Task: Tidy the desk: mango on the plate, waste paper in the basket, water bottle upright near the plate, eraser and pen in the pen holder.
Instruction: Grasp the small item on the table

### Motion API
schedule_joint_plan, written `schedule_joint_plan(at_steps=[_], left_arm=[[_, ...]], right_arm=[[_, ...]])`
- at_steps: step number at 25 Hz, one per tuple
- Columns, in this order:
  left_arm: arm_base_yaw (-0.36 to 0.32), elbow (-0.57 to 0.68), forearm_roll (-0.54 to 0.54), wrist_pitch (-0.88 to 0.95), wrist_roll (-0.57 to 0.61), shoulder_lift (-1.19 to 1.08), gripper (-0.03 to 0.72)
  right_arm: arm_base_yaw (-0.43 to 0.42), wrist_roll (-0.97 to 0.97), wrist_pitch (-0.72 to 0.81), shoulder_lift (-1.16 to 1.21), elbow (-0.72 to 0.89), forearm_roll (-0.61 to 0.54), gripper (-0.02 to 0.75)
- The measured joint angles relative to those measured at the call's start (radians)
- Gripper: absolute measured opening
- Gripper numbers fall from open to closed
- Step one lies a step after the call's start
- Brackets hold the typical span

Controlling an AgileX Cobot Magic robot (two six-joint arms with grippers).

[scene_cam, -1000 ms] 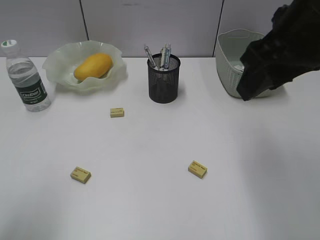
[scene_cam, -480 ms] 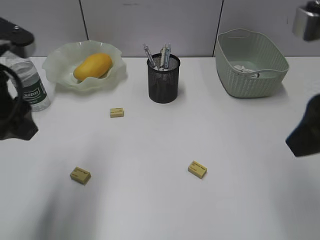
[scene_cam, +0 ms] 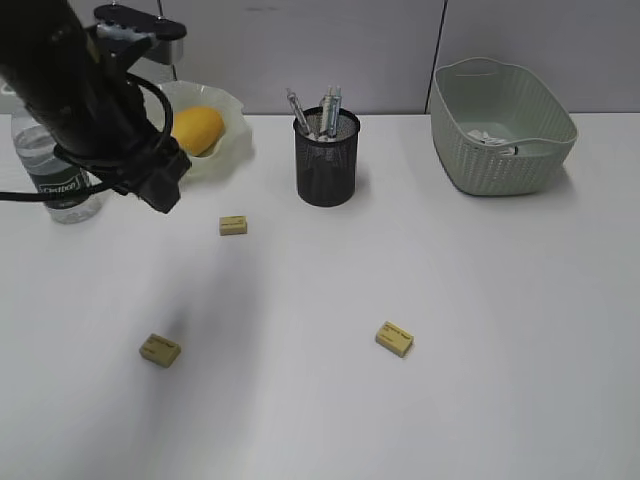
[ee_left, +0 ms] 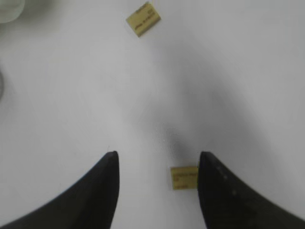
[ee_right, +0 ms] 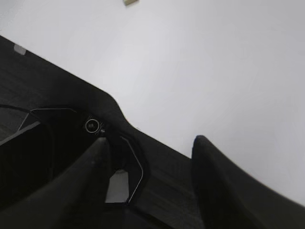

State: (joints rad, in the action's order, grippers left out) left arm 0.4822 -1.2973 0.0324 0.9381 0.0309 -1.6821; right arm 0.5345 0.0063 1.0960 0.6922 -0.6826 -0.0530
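The mango (scene_cam: 198,128) lies in the plate (scene_cam: 236,134). The water bottle (scene_cam: 60,185) stands upright to the plate's left, partly hidden behind my left arm. Pens (scene_cam: 327,104) stick out of the pen holder (scene_cam: 327,162). Waste paper (scene_cam: 490,137) sits in the basket (scene_cam: 505,165). Three erasers lie on the desk (scene_cam: 480,300): one (scene_cam: 233,225) near the plate, one (scene_cam: 160,350) front left, one (scene_cam: 395,338) front centre. My left gripper (ee_left: 158,156) hangs open above the desk, with an eraser (ee_left: 184,177) below by its right finger. My right gripper (ee_right: 151,143) is open and empty.
In the right wrist view a dark machine base (ee_right: 57,143) fills the lower left, beyond the desk's edge. A second eraser (ee_left: 143,19) lies ahead of the left gripper, with the plate's rim (ee_left: 8,10) at that view's top left corner.
My left arm has swung in from the left edge and now hangs in front of the bottle and plate. My right arm has drawn back from the basket and left the exterior view.
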Motion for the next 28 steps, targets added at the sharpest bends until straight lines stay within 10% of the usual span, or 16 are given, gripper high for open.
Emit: schedule_joint_plan(at_steps=[15,28], left_arm=[[-0.060,-0.234,-0.104,-0.024,0.108,-0.291,0.485],[-0.057,-0.420,-0.105,-0.023,-0.049,-0.511,0.567]], right_arm=[[0.000,0.000,-0.029,-0.364,0.164,0.095,0.438],[0.000,0.004,-0.032,-0.364,0.169,0.097,0.438]])
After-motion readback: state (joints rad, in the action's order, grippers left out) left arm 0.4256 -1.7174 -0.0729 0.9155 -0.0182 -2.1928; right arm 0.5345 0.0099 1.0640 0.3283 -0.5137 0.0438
